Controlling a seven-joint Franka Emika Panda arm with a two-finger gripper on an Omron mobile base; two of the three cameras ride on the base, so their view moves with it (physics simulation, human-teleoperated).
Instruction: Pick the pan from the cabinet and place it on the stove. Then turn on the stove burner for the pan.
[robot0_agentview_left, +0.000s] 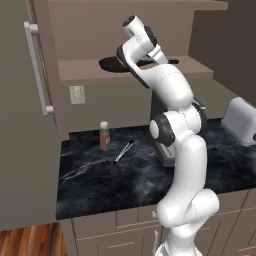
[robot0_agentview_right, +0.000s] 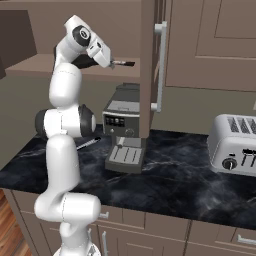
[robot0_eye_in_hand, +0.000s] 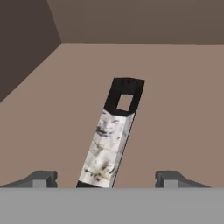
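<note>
Cabinet (robot0_agentview_left: 150, 70) shelf: pan (robot0_agentview_left: 112, 64) handle between spread pincer (robot0_eye_in_hand: 103, 180) fingers.

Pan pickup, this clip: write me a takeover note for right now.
Hand: open, fingers on either side of the pan handle, not yet gripping.
Pan: sits on the open cabinet shelf, handle toward the arm.
Counter: bottle, coffee machine, toaster.
Done: reach to the handle.
Left: close on the handle, lift the pan out, set it on the stove, turn on its burner.
</note>
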